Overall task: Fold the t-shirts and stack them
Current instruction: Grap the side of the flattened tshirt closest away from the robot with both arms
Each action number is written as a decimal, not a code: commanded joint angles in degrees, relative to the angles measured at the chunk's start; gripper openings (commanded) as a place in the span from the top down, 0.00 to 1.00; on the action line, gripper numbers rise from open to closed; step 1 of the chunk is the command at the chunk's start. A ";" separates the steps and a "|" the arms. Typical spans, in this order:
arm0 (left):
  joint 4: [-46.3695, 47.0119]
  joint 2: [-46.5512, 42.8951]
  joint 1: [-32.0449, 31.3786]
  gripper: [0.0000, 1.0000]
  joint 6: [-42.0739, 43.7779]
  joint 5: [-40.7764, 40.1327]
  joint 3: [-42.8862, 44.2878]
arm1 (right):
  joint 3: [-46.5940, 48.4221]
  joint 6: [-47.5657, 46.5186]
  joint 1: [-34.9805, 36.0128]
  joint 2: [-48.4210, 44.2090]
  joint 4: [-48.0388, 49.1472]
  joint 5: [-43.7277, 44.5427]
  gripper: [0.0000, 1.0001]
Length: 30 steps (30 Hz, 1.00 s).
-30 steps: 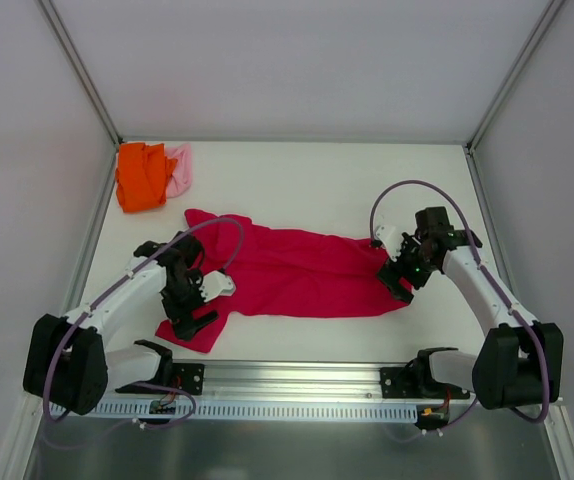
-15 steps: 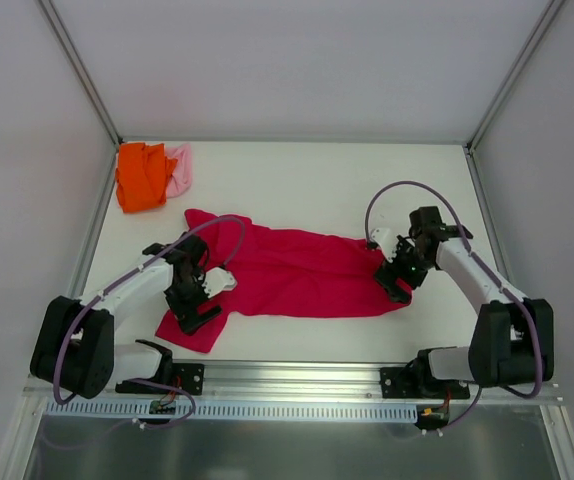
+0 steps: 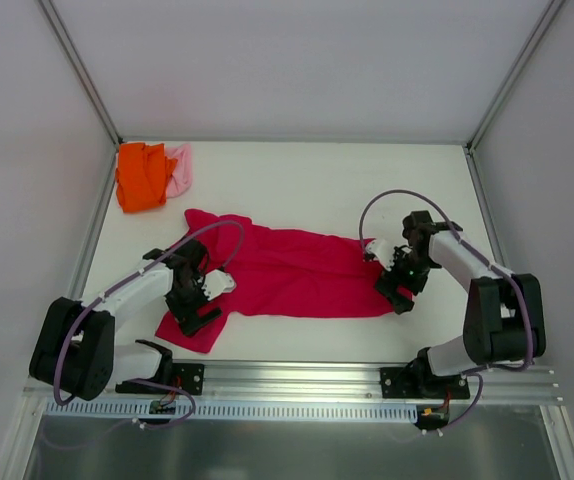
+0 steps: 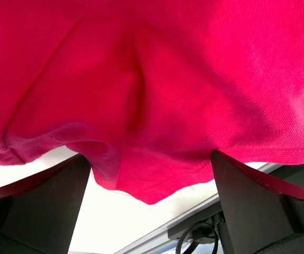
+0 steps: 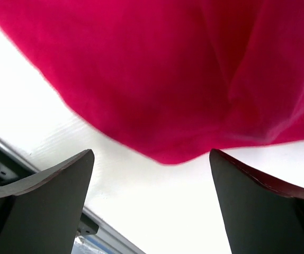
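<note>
The crimson-red t-shirt (image 3: 292, 270) lies spread across the middle of the table, rumpled at both ends. My left gripper (image 3: 197, 308) is over its near-left corner. In the left wrist view my left gripper (image 4: 149, 159) is open wide, and the red cloth (image 4: 157, 95) lies between and beyond the fingers (image 4: 41, 206). My right gripper (image 3: 399, 290) is at the shirt's right edge. In the right wrist view my right gripper (image 5: 152, 153) is open, with the cloth's edge (image 5: 157, 79) just past the tips. The orange t-shirt (image 3: 141, 176) and the pale pink t-shirt (image 3: 180, 169) lie bunched at the far left corner.
White walls with metal corner posts (image 3: 82, 80) enclose the table on three sides. The aluminium base rail (image 3: 297, 385) runs along the near edge. A purple cable (image 3: 387, 205) loops above the right arm, and another loops over the left arm.
My right gripper has moved a little toward the near edge along the shirt's right end. My left gripper has shifted slightly over the near-left corner. The shirt has barely moved.
</note>
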 commanded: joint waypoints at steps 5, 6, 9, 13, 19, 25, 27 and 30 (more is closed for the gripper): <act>1.12 -1.34 -0.51 0.01 0.11 0.56 -1.06 | -2.40 -2.68 1.46 -8.65 -6.13 0.89 0.01; 1.03 -1.34 -0.51 0.01 0.11 0.91 -0.88 | -2.75 -2.68 1.46 -8.30 -5.96 0.80 0.01; 0.50 -1.43 -0.51 0.01 0.20 0.91 -0.53 | -3.20 -2.95 1.46 -6.81 -5.96 0.98 0.01; -0.29 -1.43 -0.51 0.03 0.20 1.35 -0.79 | -3.11 -3.91 1.46 -6.28 -7.71 0.54 0.01; 0.59 -0.11 -0.51 0.21 -0.59 1.00 -1.84 | -2.76 -4.62 1.55 -5.49 -7.98 -0.43 0.01; -0.02 0.33 -0.51 0.51 -1.03 0.21 -1.41 | -2.58 -4.88 1.63 -3.64 -7.10 -1.04 0.01; -0.38 -0.02 -0.51 0.50 -1.03 0.38 -1.14 | -2.49 -4.97 1.72 -3.12 -6.75 -1.48 0.01; -1.17 -0.37 -0.51 0.49 -1.03 0.39 -0.53 | -2.49 -4.88 1.98 -1.80 -5.79 -1.75 0.01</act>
